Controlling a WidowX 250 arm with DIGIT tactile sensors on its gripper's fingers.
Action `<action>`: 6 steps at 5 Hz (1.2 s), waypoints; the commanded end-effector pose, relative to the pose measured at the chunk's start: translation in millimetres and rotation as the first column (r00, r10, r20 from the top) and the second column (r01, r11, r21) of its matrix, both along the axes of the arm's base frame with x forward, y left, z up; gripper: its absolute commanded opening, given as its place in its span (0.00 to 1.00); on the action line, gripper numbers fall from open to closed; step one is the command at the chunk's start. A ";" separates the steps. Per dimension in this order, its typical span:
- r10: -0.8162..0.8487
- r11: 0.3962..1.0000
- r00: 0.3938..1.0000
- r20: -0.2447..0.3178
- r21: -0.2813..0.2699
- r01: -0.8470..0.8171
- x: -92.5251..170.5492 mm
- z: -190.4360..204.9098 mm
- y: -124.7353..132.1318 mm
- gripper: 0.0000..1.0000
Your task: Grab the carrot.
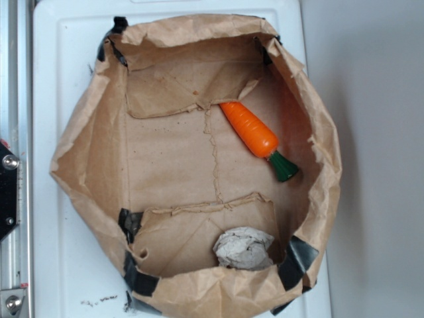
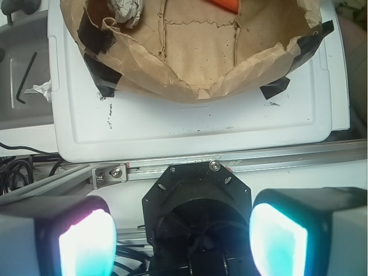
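Wrist cam: hand [image 2: 183, 230] wide open, empty; carrot [image 2: 224, 4] well ahead inside paper bag [image 2: 201, 75], apart.

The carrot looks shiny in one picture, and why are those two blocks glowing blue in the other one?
In the exterior view, the carrot shows a pale streak of glare along its glossy orange body, and the picture is slightly soft. In the wrist view, the hand has pads so close to the camera that they look blurred and glow cyan-white; only an orange corner of the carrot peeks in at the top edge.
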State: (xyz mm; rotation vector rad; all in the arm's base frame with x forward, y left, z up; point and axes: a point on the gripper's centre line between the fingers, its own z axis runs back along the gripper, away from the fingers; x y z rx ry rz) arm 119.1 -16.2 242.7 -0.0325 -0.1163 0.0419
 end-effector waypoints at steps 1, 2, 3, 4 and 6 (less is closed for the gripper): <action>0.000 1.000 1.000 0.000 0.000 0.000 0.0 0.0 0.0 1.00; 0.005 0.997 0.999 0.053 0.071 -0.009 23.1 -0.1 -14.8 1.00; 0.020 0.999 1.000 0.012 0.032 -0.020 70.6 -8.0 -26.8 1.00; -0.032 0.999 0.997 0.073 0.021 0.031 96.0 -13.0 -29.1 1.00; -0.053 0.999 0.996 0.074 -0.003 0.053 133.9 -31.4 -36.2 1.00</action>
